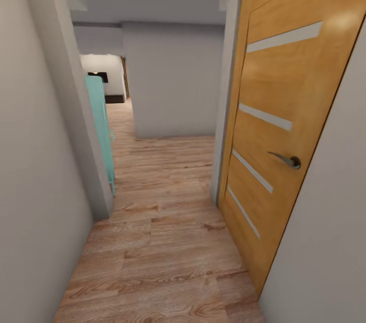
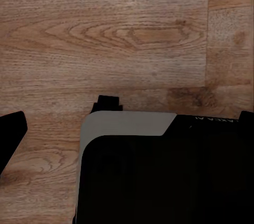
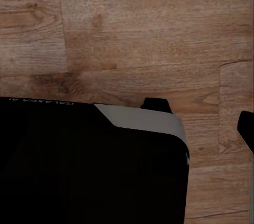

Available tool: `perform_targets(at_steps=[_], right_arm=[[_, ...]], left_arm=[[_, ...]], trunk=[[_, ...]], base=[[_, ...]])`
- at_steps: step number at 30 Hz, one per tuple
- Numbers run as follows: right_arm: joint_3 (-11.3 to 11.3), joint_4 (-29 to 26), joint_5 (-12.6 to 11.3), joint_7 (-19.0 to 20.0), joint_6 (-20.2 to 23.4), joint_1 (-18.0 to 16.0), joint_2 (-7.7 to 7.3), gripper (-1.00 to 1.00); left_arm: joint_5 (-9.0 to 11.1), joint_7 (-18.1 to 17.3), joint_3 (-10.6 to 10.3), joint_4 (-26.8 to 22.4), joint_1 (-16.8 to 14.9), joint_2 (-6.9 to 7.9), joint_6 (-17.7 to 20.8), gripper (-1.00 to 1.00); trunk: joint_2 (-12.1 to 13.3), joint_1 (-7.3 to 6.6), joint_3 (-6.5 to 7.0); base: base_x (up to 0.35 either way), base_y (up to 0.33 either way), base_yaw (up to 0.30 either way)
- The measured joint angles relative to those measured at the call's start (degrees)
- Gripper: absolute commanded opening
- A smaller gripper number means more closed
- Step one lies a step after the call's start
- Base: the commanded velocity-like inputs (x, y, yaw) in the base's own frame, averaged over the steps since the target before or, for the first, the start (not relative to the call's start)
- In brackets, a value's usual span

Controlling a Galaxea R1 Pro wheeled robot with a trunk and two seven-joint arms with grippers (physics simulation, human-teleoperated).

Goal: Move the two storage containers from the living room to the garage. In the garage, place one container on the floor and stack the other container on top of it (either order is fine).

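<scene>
The robot faces a narrow hallway with wood-plank floor point(image 1: 162, 241), a closed wooden panel door point(image 1: 277, 135) near right and a teal door point(image 1: 99, 125) far left. Both wrist cameras look down over the robot's base point(image 2: 159, 176), arms apparently tucked for driving. Neither tool's opening can be told. No storage container is in sight.

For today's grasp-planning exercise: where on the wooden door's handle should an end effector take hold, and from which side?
Grip the handle on its long lever bar, near the free tip that points up the hallway, away from the round hub. Come from the hallway side, square to the door: the closed door leaves only that face showing, and the bar stands out from it, probably leaving room for fingers.
</scene>
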Motion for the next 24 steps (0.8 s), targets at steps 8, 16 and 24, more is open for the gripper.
perform_targets(at_steps=[8, 16, 24], right_arm=[[0.0, 0.0, 0.0, 0.0, 0.0, 0.0, 0.02, 1.0], [0.0, 0.0, 0.0, 0.0, 0.0, 0.0, -0.04, 1.0], [0.1, 0.0, 0.0, 0.0, 0.0, 0.0, -0.01, 1.0]], left_arm=[[0.0, 0.0, 0.0, 0.0, 0.0, 0.01, 0.0, 1.0], [0.0, 0.0, 0.0, 0.0, 0.0, 0.0, 0.0, 1.0], [0.0, 0.0, 0.0, 0.0, 0.0, 0.0, 0.0, 1.0]], trunk=[[0.0, 0.0, 0.0], [0.0, 0.0, 0.0], [0.0, 0.0, 0.0]], base=[[0.322, 0.0, 0.156], [0.322, 0.0, 0.042], [0.322, 0.0, 0.001]])
